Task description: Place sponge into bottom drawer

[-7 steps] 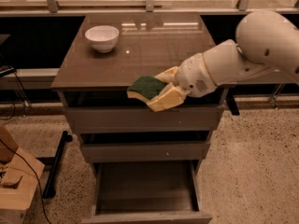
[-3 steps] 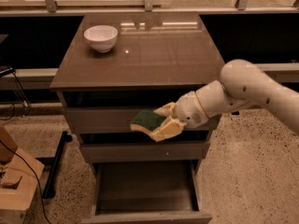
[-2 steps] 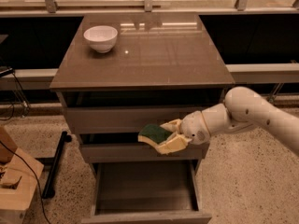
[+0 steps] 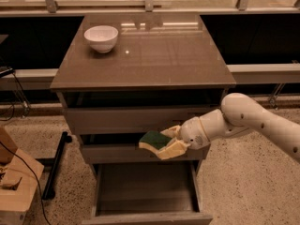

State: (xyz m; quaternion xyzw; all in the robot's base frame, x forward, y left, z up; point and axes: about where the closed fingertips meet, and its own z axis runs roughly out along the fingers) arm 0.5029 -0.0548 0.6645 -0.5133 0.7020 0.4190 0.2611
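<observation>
Presently we hold the green-topped yellow foam sponge (image 4: 154, 138) pinched in our yellowish gripper (image 4: 165, 145) above the open grey-brown bottom drawer (image 4: 146, 218).

Your arm (image 4: 243, 114): smooth white rounded segments, small dark dots along the forearm; yellowish gripper (image 4: 162, 143) before the middle drawer (image 4: 112, 153).

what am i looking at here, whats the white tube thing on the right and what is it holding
That white tube is a robot's arm, reaching in from the picture's right. There is one picture, from a camera looking down at a three-drawer cabinet; where it is mounted isn't known. At the arm's tip is a yellowish two-finger gripper, shut on a green-topped sponge, in front of the middle drawer. The bottom drawer below is pulled open. A white bowl sits on the cabinet top.
</observation>
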